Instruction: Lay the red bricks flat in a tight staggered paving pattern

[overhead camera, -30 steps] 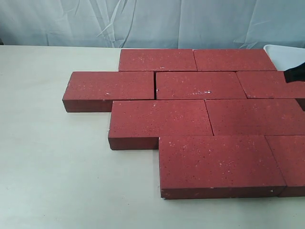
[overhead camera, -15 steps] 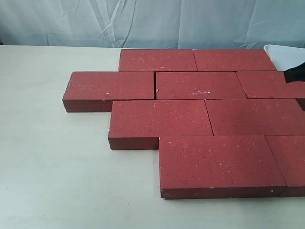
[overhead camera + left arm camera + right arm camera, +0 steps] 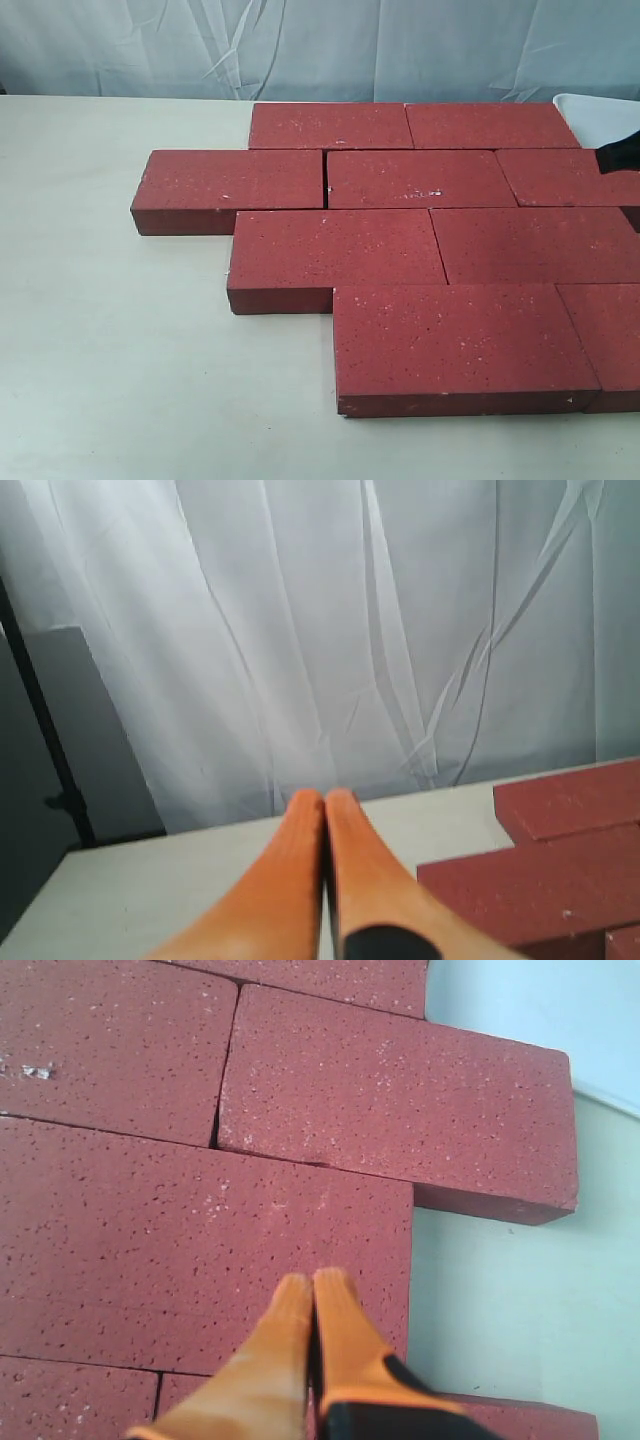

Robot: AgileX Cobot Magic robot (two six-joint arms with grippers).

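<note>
The bricks (image 3: 400,250) lie flat in four staggered rows, from 5 o'clock near to 1 o'clock far. Heavy, stiff and rough by their look, they suit pushing at an end face. The right gripper (image 3: 312,1285) over them and the left gripper (image 3: 325,800) beside them are both pressed together, empty.

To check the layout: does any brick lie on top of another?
No, all the red bricks lie flat in one layer on the table.

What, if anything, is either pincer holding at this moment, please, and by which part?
Nothing is held. The left pincer and the right pincer are both shut on nothing; the right one is above the red bricks.
</note>
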